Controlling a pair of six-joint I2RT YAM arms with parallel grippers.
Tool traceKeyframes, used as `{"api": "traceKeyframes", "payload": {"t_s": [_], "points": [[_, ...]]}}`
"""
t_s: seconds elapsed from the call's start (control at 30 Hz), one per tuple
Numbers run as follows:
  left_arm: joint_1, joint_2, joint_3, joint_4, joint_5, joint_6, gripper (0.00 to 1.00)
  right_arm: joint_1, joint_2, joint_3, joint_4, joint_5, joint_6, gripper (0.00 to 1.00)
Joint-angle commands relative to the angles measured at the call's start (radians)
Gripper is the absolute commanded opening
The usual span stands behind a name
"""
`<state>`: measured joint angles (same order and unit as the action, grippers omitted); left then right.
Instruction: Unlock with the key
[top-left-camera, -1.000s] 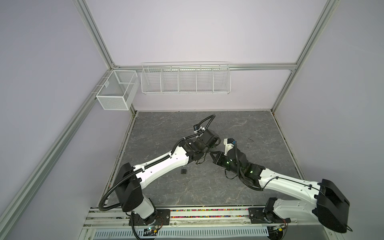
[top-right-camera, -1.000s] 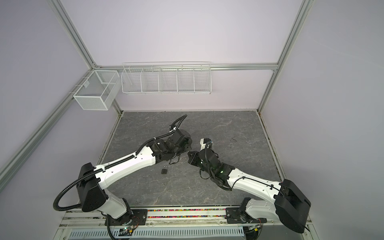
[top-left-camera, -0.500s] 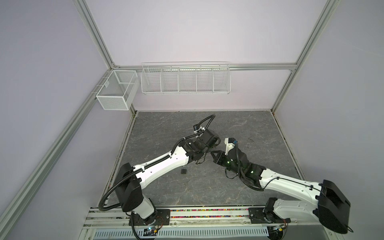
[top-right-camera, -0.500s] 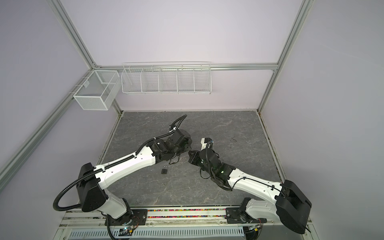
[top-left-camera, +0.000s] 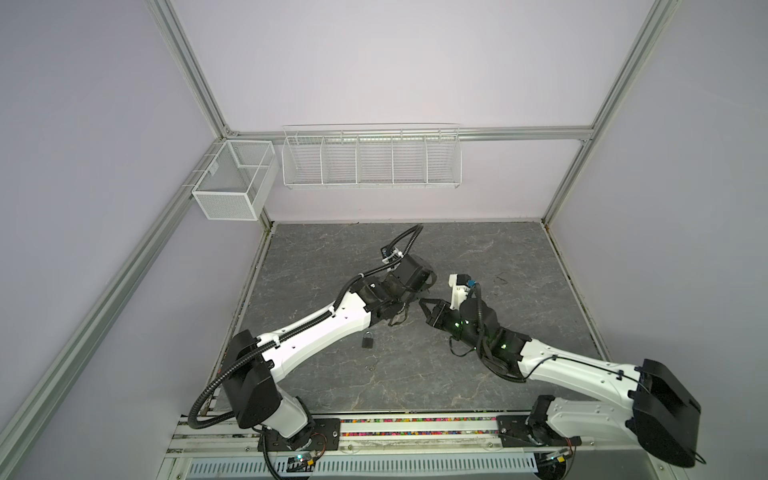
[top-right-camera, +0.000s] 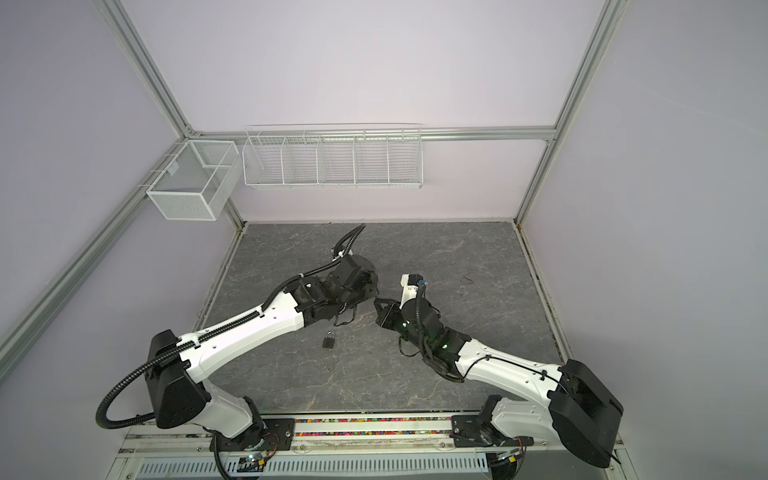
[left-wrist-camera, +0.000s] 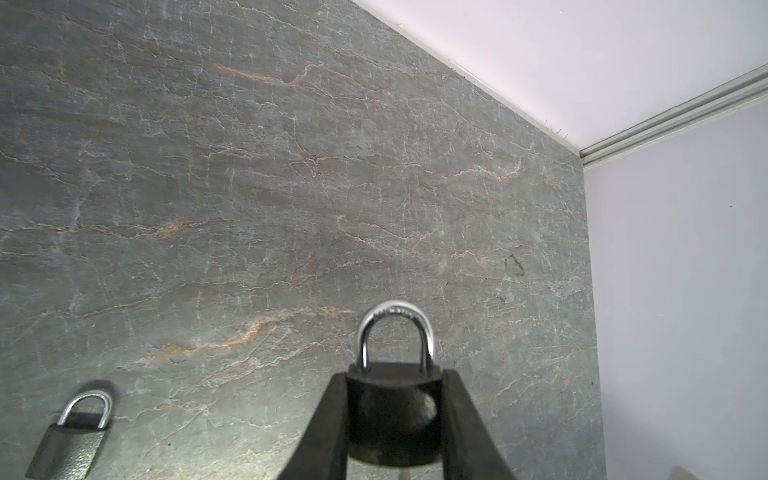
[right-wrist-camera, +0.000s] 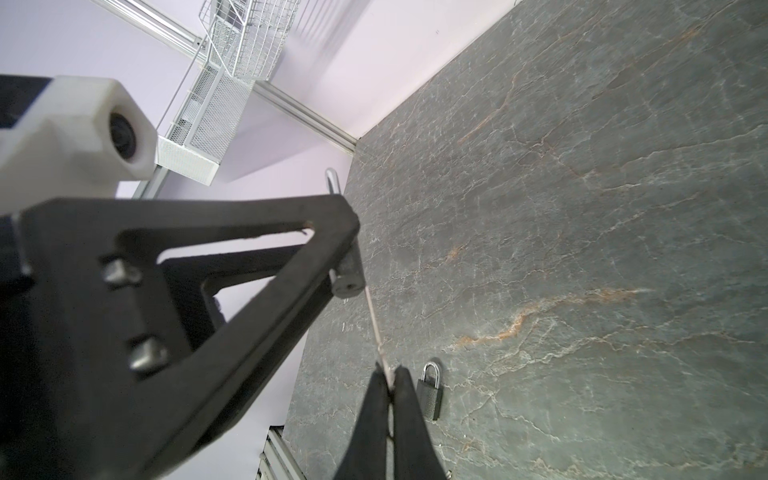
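A black padlock (left-wrist-camera: 392, 409) with a silver shackle sits between the fingers of my left gripper (left-wrist-camera: 394, 374), which is shut on its body above the table. In the right wrist view the padlock's bottom face (right-wrist-camera: 349, 282) pokes out past the left gripper's finger (right-wrist-camera: 232, 257). My right gripper (right-wrist-camera: 389, 372) is shut on a thin silver key (right-wrist-camera: 376, 328). The key's tip reaches the edge of that bottom face; whether it sits in the keyhole I cannot tell. In both top views the right gripper (top-left-camera: 421, 301) (top-right-camera: 376, 301) meets the left one mid-table.
A second, grey padlock (top-left-camera: 367, 340) (top-right-camera: 329, 340) (left-wrist-camera: 70, 440) (right-wrist-camera: 432, 395) lies flat on the stone table just in front of the left forearm. A small metal bit (top-left-camera: 371, 367) lies nearer the front edge. Wire baskets (top-left-camera: 371, 158) hang on the back wall, a mesh box (top-left-camera: 232, 183) on the left.
The right gripper has crept slightly toward the left gripper with the key. The left arm and its padlock have risen slightly.
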<state>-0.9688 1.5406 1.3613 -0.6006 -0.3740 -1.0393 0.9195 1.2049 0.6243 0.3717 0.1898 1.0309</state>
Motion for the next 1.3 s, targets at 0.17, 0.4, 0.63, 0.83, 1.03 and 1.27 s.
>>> {"api": "traceKeyframes", "payload": {"t_s": [0.17, 0.4, 0.63, 0.83, 1.03, 1.27], "points": [[0.009, -0.022, 0.007, -0.008, -0.038, -0.034, 0.00, 0.023, -0.006, -0.058, 0.129, 0.026, 0.003, 0.06], [0.010, -0.022, 0.016, -0.019, -0.022, -0.035, 0.00, 0.024, 0.011, -0.081, 0.168, 0.080, -0.019, 0.06], [0.010, -0.020, 0.022, -0.025, -0.030, -0.036, 0.00, 0.023, 0.028, -0.073, 0.193, 0.074, -0.033, 0.06], [0.010, -0.021, 0.030, -0.034, -0.036, -0.034, 0.00, 0.024, 0.049, -0.071, 0.208, 0.076, -0.024, 0.06], [0.010, -0.027, 0.032, -0.045, -0.045, -0.027, 0.00, 0.024, 0.042, -0.068, 0.227, 0.070, -0.040, 0.06], [0.009, -0.027, 0.034, -0.036, -0.029, -0.018, 0.00, 0.023, 0.063, -0.052, 0.215, 0.064, -0.038, 0.06]]}}
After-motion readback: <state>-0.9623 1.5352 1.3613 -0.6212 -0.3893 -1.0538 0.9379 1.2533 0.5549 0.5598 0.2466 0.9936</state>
